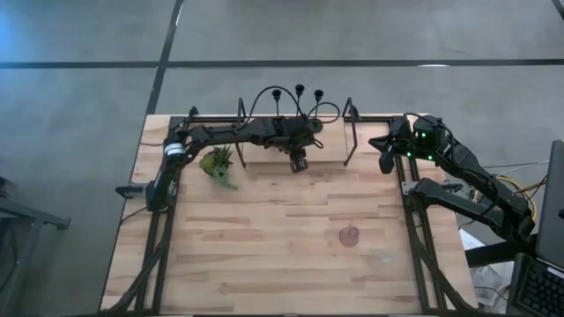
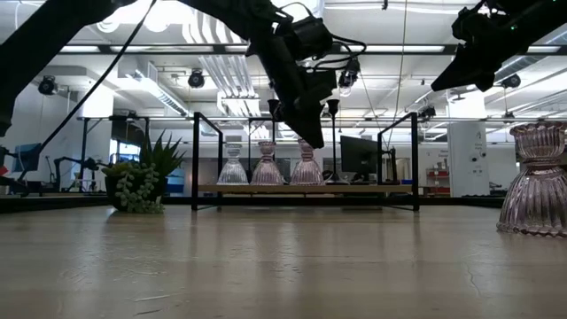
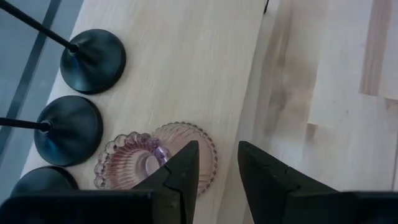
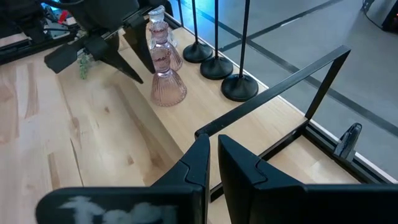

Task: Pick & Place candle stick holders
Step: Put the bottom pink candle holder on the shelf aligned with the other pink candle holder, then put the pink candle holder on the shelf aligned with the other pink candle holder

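Three slim black stemmed candle stick holders (image 1: 300, 91) stand on their round bases (image 3: 92, 53) along the far side of a light wood shelf (image 3: 186, 68) at the table's far edge. Three squat glass holders (image 2: 267, 165) stand in a row on the shelf in front of them. Another pink glass holder (image 1: 350, 236) stands on the table, right of centre, with a clear one near it to its right. My left gripper (image 3: 217, 165) hangs open above the shelf's near edge, beside a pink glass holder (image 3: 140, 163), with nothing between its fingers. My right gripper (image 4: 213, 165) waits shut at the table's far right.
A small spiky green plant (image 1: 218, 165) stands left of the shelf. The shelf's black metal frame (image 1: 350, 132) rises at both of its ends. The wooden table (image 1: 264, 255) lies bare toward its near edge except for the pink holder and the clear one just right of it.
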Motion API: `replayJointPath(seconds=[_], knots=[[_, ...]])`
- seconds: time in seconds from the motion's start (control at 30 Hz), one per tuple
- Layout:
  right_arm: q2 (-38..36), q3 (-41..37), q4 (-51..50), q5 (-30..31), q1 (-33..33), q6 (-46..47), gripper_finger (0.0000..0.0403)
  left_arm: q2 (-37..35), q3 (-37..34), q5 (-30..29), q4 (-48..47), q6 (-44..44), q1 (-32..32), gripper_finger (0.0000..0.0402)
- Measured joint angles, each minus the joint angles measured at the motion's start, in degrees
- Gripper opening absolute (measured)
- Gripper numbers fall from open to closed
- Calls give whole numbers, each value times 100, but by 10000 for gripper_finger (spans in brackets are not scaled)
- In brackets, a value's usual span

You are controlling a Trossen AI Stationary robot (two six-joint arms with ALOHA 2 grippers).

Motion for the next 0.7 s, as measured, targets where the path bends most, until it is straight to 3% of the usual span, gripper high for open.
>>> replayJointPath(seconds=[0.2, 0.43, 0.6, 0.7], knots=[[-1, 0, 2, 0, 2, 6, 29, 0, 4, 200, -32, -190, -87, 115], [-1, 0, 0, 0, 1, 2, 29, -328, 2, 236, -28, -144, -644, 115], [1, 0, 2, 0, 1, 1, 29, -856, -186, -247, -288, -137, -1091, 115], [-1, 0, -1, 0, 1, 5, 29, -1415, -888, -619, -27, -244, -1298, 115]])
